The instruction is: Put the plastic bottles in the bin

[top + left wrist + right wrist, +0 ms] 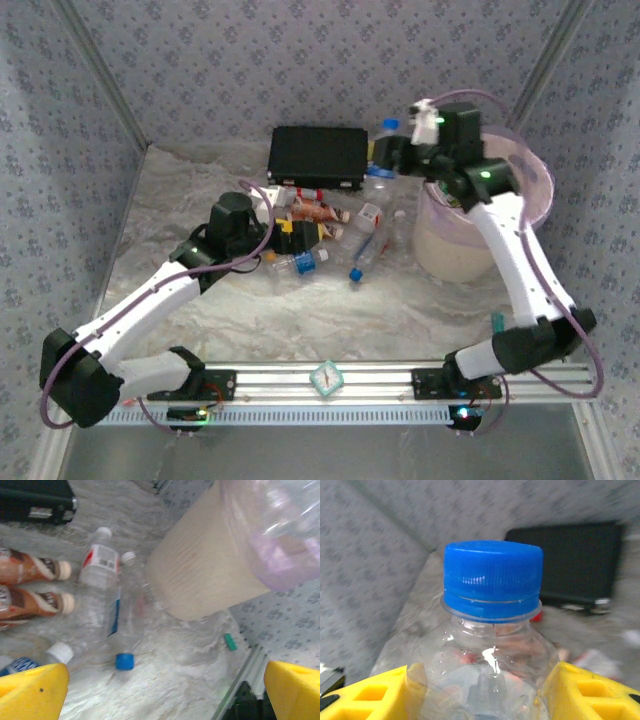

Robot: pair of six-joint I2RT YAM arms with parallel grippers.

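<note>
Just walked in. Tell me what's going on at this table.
Two robot arms are tidying up. The right pincer is closed on a clear blue-capped bottle, held close to the bin but not yet inside. The left pincer is open and empty above the loose bottles lying on the table beside the bin.
</note>
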